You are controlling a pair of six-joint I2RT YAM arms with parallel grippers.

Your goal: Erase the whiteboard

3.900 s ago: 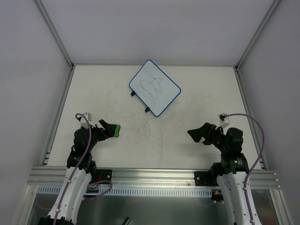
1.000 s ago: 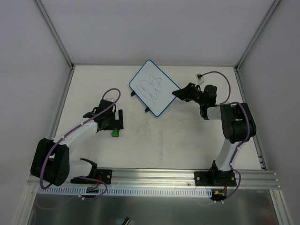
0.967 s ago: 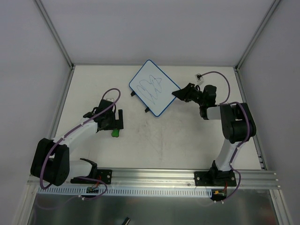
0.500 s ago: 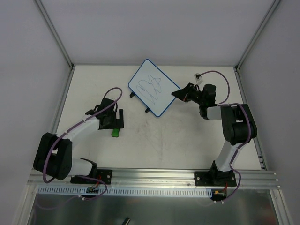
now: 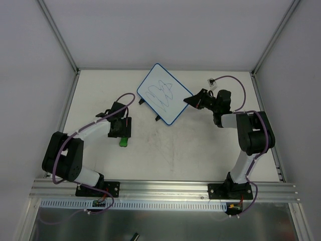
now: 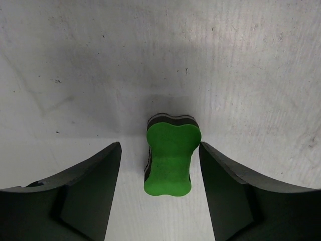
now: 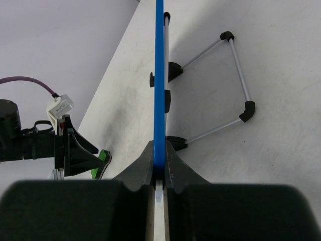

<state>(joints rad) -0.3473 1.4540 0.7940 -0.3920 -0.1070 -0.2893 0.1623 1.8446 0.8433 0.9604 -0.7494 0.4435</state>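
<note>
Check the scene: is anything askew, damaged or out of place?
Nothing looks damaged. The blue-rimmed rectangular whiteboard sits skewed to the white table's edges, propped on its wire stand, with the right end effector clamped on its rim. The green foam eraser lies ungripped inside the open left end effector. Faint dark scuffs mark the table.

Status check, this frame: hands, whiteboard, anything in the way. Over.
Left hand open, straddling green eraser. Right hand shut on whiteboard edge. Scribbles unerased. Nothing in the way.
</note>
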